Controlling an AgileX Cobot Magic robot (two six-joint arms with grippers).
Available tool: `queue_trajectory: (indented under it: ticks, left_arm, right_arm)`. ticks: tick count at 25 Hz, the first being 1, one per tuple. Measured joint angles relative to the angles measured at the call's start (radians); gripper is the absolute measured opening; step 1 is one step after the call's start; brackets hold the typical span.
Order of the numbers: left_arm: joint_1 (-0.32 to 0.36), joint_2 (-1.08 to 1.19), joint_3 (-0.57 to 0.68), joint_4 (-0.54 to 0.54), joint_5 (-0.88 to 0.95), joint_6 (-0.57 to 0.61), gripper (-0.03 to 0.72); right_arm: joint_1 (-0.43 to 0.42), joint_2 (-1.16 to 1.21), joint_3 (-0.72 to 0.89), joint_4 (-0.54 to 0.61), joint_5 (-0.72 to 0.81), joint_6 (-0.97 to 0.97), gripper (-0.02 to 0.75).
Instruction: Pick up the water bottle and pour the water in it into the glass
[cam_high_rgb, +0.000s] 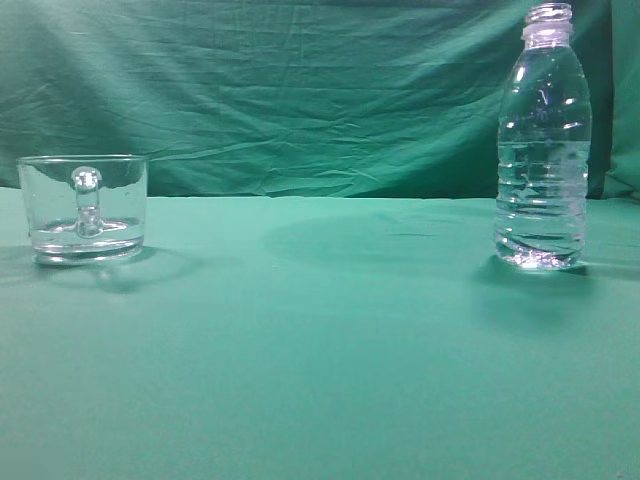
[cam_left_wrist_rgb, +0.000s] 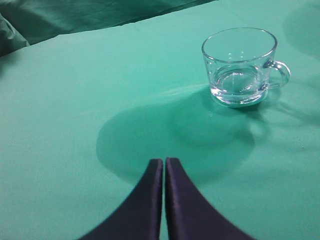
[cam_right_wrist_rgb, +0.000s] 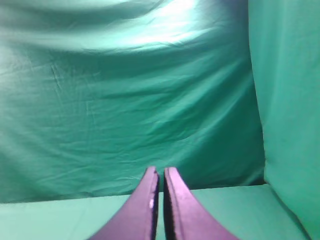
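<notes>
We see the water bottle (cam_high_rgb: 541, 140) standing upright on the green tablecloth (cam_high_rgb: 320, 340) at the right of the exterior view, uncapped, with clear water (cam_high_rgb: 541, 205) filling roughly its lower half. The glass (cam_high_rgb: 84, 208) stands well apart from it on the left, its handle turned toward the camera. Neither arm shows in that view.

From our left wrist camera, the left gripper (cam_left_wrist_rgb: 164, 162) has its two dark fingers pressed almost together with only a thin slit between them, and nothing is held. It hangs above the cloth, casting a round shadow under its tips. The glass (cam_left_wrist_rgb: 240, 65) sits ahead of this gripper and off to its right, upright, its handle pointing right, not touched.

From our right wrist camera, the right gripper (cam_right_wrist_rgb: 161, 172) is likewise nearly closed, fingers side by side with a narrow gap, holding nothing. Ahead of it hangs a wrinkled green backdrop (cam_right_wrist_rgb: 125, 95), with a strip of the cloth-covered table below its tips. The bottle does not appear in this view, so we cannot place it relative to this gripper.
</notes>
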Motion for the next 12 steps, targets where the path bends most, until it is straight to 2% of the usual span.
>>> queue_trajectory:
  ticks: [3,7,12]
  left_arm:
    - [0.000,0.000,0.000,0.000,0.000,0.000,0.000]
    - [0.000,0.000,0.000,0.000,0.000,0.000,0.000]
    - [0.000,0.000,0.000,0.000,0.000,0.000,0.000]
  right_arm:
    - [0.000,-0.024,0.000,-0.008,0.000,0.040,0.000]
    - [0.000,-0.028,0.000,-0.087,0.000,0.052,0.000]
    - [0.000,-0.028,0.000,-0.104,0.000,0.056,0.000]
